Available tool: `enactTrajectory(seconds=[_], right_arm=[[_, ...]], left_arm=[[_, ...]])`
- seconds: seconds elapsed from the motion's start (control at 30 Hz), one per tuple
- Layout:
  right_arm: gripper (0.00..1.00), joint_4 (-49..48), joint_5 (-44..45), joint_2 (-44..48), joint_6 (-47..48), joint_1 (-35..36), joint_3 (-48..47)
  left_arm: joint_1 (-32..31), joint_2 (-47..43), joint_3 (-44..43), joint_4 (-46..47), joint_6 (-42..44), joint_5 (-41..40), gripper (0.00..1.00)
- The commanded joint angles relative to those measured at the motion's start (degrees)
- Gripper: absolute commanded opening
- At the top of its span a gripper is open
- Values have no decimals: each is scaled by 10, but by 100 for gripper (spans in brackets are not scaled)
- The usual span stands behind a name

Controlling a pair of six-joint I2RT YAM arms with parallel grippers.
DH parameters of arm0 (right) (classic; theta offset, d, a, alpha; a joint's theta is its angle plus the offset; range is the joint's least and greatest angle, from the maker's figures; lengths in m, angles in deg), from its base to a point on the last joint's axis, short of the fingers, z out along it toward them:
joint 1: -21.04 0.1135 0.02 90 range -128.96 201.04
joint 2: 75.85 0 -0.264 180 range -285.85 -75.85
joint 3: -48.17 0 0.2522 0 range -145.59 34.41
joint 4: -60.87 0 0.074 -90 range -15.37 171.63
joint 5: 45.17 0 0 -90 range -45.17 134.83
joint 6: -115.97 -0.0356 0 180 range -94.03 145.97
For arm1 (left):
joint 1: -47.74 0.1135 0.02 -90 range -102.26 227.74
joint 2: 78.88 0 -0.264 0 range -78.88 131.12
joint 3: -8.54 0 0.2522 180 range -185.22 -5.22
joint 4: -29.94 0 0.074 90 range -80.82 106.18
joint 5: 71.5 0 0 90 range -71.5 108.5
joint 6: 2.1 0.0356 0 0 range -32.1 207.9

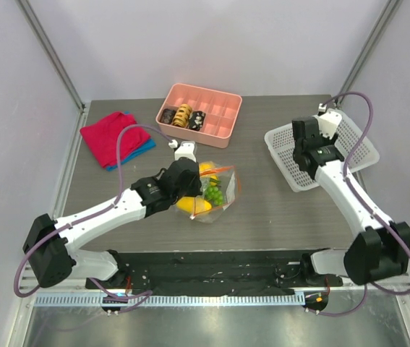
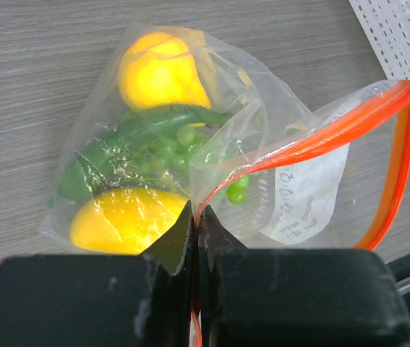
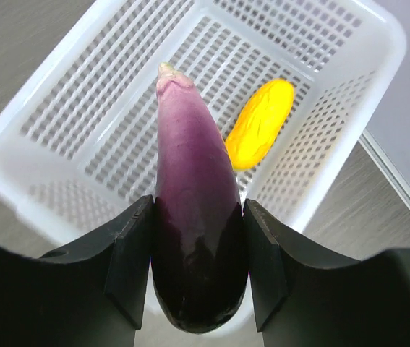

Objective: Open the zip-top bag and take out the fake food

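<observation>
1. The bench (image 1: 277,210) carries everything. The white basket (image 3: 82,108) stands on my right side, and the zip-top bag (image 1: 223,191) lies mid-bench, well to its left.
2. The basket is directly under my right fingers (image 3: 136,246), and one yellow piece (image 3: 260,123) already lies inside it.
3. My left fingers (image 2: 183,246) are pressed together on the bag's orange zipper edge, holding the mouth agape toward the basket side.
4. My right fingers are clamped on the thick end of the eggplant (image 3: 194,217). Its long axis runs straight out from them, with the stem tip over the basket floor. I judge that simply parting them would drop it in.
5. Inside the bag lie two yellow pieces (image 2: 161,72), a green long vegetable (image 2: 132,137) and grapes (image 2: 168,148). My right arm would have to cross leftward to reach them.
</observation>
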Motion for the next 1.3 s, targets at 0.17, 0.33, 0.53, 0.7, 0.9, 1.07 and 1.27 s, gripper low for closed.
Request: enactTrajectory(seconds=[0.17, 0.33, 0.53, 0.7, 0.9, 1.07, 1.27], right_arm=[[1, -155, 156, -161, -119, -65, -19], [9, -180, 149, -246, -118, -76, -33], [76, -199, 95, -269, -53, -75, -49], [96, -145, 20, -222, -16, -60, -61], [97, -100, -17, -90, -8, 68, 0], [97, -5, -32, -26, 36, 171, 7], [88, 54, -100, 83, 29, 328, 14]], left_arm=[[-9, -35, 0, -2, 10, 2, 0], [-9, -41, -10, -13, 14, 8, 0], [-9, -43, -12, -2, 16, 19, 0], [-9, -39, -19, -2, 18, 22, 0], [-9, -38, -25, -1, 18, 10, 0], [-9, -36, -31, -4, 13, 22, 0], [-9, -44, -23, 7, 17, 29, 0]])
